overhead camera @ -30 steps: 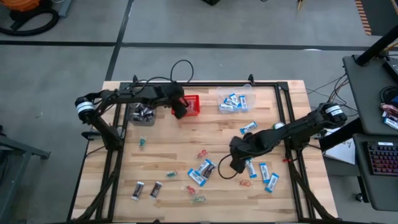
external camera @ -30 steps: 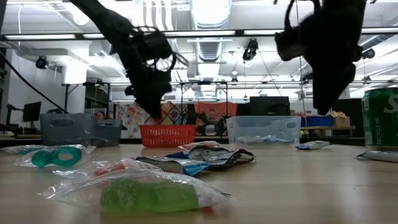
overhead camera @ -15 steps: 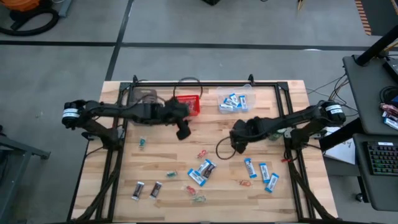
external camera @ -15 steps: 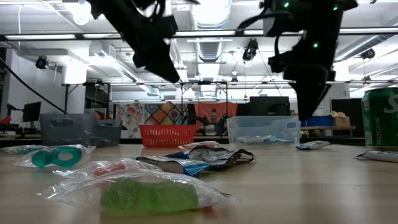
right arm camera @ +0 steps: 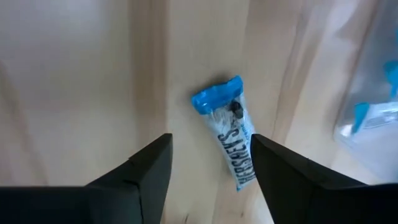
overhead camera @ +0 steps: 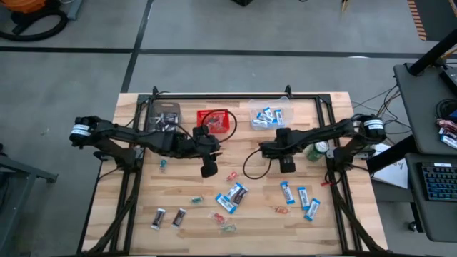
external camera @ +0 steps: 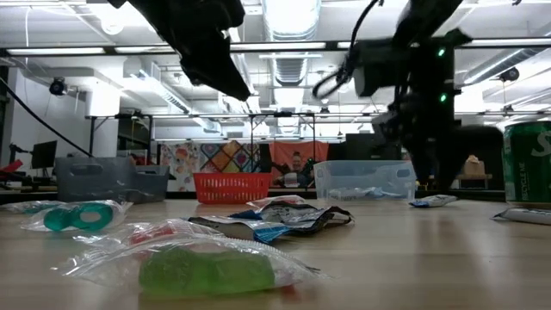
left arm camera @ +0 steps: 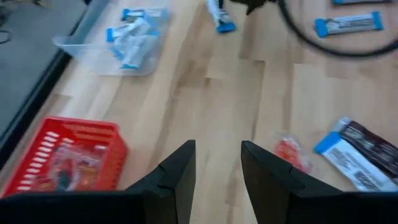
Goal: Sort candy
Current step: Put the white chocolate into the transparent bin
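Note:
Candy lies scattered over the wooden table: blue-and-white packets [overhead camera: 300, 196], dark mini bars [overhead camera: 168, 218] and small twist-wrapped pieces [overhead camera: 230, 176]. My right gripper [right arm camera: 208, 180] hangs open, pointing down, over one blue-and-white packet [right arm camera: 227, 140] that lies flat on the wood. The packet's near end is between the fingers and is not touched. In the high view the right arm [overhead camera: 285, 151] hides this packet. My left gripper [left arm camera: 217, 177] stands open and empty above bare wood at the table's middle [overhead camera: 208, 170], with a red twist piece [left arm camera: 289, 152] just ahead of it.
Along the far edge stand a grey bin with dark bars [overhead camera: 164, 121], a red mesh basket [overhead camera: 216, 120] and a clear bin with blue packets [overhead camera: 270, 116]. A green can [overhead camera: 318, 150] stands beside the right arm. More candy lies toward the near edge.
My left gripper has left the red basket and swung toward the near edge, out over the table's middle. My right gripper has gone from the candy at the centre toward the far edge, turned about its own axis and sunk over the single blue packet.

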Controlling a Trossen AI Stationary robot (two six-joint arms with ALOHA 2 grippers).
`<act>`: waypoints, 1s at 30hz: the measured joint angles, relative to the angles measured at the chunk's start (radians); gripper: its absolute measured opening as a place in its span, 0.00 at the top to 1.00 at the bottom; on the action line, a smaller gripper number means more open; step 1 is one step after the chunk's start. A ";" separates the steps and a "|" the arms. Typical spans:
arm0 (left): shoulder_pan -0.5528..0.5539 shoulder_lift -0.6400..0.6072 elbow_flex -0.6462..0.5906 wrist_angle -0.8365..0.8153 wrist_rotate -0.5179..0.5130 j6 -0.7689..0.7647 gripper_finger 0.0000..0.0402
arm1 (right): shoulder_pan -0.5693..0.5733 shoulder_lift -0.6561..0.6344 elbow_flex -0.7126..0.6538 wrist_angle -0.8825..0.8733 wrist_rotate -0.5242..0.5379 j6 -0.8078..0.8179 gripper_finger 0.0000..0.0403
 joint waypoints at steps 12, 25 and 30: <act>0.000 0.013 -0.013 0.075 -0.020 0.006 0.72 | -0.097 0.111 0.003 0.025 -0.017 0.015 0.55; 0.000 0.027 -0.014 0.127 -0.023 0.049 0.72 | -0.113 0.094 0.013 0.035 -0.108 0.051 0.95; 0.000 0.004 -0.011 0.049 -0.022 0.105 0.72 | -0.096 0.014 0.033 0.048 -0.227 0.091 0.96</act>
